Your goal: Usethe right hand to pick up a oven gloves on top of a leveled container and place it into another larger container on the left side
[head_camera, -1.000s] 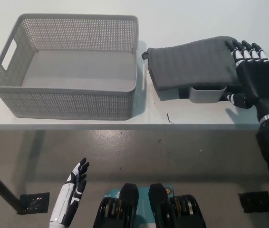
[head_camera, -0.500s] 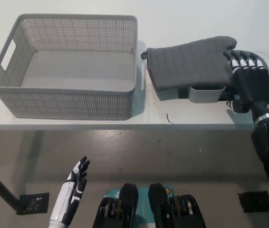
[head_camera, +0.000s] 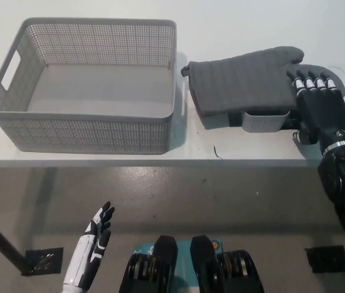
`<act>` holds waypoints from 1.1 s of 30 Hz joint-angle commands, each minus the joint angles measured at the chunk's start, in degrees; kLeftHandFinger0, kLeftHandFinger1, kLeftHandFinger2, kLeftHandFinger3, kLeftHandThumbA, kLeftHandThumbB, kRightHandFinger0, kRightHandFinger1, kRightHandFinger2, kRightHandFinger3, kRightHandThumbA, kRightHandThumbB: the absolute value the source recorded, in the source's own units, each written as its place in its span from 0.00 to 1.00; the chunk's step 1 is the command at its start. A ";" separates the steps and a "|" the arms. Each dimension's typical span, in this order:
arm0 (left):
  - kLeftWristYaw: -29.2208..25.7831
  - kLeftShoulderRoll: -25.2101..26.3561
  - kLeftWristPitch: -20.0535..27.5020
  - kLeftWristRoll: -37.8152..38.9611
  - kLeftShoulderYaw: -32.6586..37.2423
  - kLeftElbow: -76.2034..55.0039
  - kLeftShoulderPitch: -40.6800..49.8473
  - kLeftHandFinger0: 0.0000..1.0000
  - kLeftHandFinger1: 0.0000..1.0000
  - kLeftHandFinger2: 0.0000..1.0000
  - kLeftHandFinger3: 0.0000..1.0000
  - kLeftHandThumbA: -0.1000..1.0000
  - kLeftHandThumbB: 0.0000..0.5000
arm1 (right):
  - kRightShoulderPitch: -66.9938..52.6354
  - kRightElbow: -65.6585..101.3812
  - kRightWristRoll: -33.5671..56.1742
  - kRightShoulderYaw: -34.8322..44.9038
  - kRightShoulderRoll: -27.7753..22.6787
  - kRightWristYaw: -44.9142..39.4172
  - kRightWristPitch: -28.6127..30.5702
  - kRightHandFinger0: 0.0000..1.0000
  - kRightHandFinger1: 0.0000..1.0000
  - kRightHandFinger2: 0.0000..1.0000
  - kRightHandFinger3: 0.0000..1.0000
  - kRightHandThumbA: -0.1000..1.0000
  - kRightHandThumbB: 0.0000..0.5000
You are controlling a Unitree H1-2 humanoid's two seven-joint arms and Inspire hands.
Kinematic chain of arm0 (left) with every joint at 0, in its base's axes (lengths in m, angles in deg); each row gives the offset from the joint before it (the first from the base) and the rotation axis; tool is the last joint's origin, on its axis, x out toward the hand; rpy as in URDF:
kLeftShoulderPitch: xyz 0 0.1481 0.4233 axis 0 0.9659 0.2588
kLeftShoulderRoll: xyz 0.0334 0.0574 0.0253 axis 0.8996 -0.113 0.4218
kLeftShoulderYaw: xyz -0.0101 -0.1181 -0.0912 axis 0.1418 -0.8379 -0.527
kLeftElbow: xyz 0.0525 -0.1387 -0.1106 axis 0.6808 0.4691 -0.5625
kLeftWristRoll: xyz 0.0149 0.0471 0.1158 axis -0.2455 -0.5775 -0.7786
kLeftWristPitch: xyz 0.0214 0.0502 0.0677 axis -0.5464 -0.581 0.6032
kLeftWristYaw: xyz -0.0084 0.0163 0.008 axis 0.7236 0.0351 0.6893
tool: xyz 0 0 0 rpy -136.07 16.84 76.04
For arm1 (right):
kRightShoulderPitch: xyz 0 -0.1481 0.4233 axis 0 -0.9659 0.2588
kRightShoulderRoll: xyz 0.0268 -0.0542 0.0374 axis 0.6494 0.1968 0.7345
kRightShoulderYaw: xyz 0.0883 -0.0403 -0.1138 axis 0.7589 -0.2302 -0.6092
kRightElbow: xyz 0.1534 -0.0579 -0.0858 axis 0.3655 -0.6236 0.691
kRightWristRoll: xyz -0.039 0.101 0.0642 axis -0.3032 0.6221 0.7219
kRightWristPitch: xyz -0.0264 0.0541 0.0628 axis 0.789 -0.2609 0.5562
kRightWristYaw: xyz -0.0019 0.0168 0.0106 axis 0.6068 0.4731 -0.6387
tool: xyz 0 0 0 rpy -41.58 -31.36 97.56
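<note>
Grey oven glove [head_camera: 244,82] lies draped over small grey container [head_camera: 263,121] on white table [head_camera: 233,24], large perforated basket [head_camera: 87,85] at its 9 o'clock; right hand [head_camera: 319,104], fingers spread, empty, touches glove's 3 o'clock end; left hand [head_camera: 93,247] rests low, fingers apart.

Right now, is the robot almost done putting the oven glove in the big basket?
Not nearly. Nothing is finished: the oven glove lies on the small container, and the big basket on the left holds nothing. The black right hand is at the glove's right end, fingers resting on its edge, not closed on it. Grasping, lifting, carrying across and dropping in remain. The white left hand rests low, below the table.
</note>
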 commanded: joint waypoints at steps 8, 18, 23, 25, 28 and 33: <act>-1.24 0.31 2.26 0.95 0.56 -0.95 0.68 1.00 1.00 1.00 1.00 1.00 0.17 | 12.36 -22.02 0.33 -3.02 1.35 29.75 8.71 1.00 1.00 1.00 1.00 0.80 0.77; -1.08 0.28 2.26 0.43 0.64 -0.37 0.47 1.00 1.00 1.00 1.00 1.00 0.19 | 15.66 -30.91 2.54 -2.21 2.86 56.32 23.95 0.00 0.00 0.37 0.40 0.00 0.26; -0.89 0.50 2.26 0.29 0.76 -0.41 0.50 1.00 1.00 1.00 1.00 1.00 0.21 | 15.19 -31.33 4.86 -0.84 3.18 56.97 27.51 0.00 0.02 0.48 0.55 0.00 0.22; -0.53 0.42 2.26 0.57 0.64 -0.24 0.47 1.00 1.00 1.00 1.00 1.00 0.21 | 15.20 -31.62 5.07 -0.79 3.10 57.11 27.94 0.00 0.03 0.49 0.56 0.00 0.22; -0.55 0.55 2.26 0.49 0.66 -0.30 0.32 1.00 1.00 1.00 1.00 1.00 0.20 | 15.31 -30.56 5.22 -0.55 2.79 57.79 28.08 0.00 0.03 0.51 0.57 0.00 0.28; -0.63 0.60 2.26 0.93 0.26 -0.19 -0.44 1.00 1.00 1.00 1.00 1.00 0.21 | 17.47 -26.42 4.11 -0.31 1.20 60.69 27.57 0.00 0.01 0.50 0.56 0.00 0.24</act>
